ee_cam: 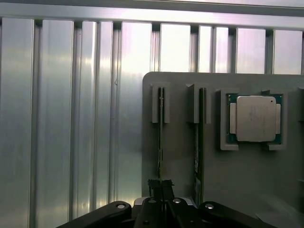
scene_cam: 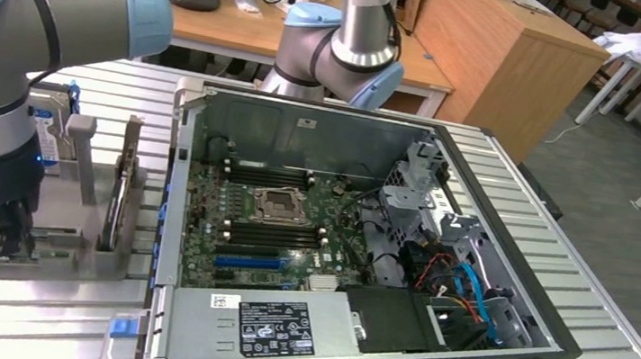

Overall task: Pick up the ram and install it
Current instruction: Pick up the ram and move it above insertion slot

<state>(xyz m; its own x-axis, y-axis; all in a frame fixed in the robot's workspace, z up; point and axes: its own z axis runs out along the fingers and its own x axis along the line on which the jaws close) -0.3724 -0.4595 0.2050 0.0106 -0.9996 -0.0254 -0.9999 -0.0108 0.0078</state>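
The arm's black two-finger gripper (ee_cam: 160, 186) is closed tight on the near end of the ram (ee_cam: 160, 133), a thin green circuit-board stick standing on edge in a flat grey holder plate (ee_cam: 178, 147). The stick sits in the slot farther from the square silver processor chip (ee_cam: 255, 118). A second upright stick (ee_cam: 199, 142) stands between them. The ram's long axis runs straight away from the fingertips.
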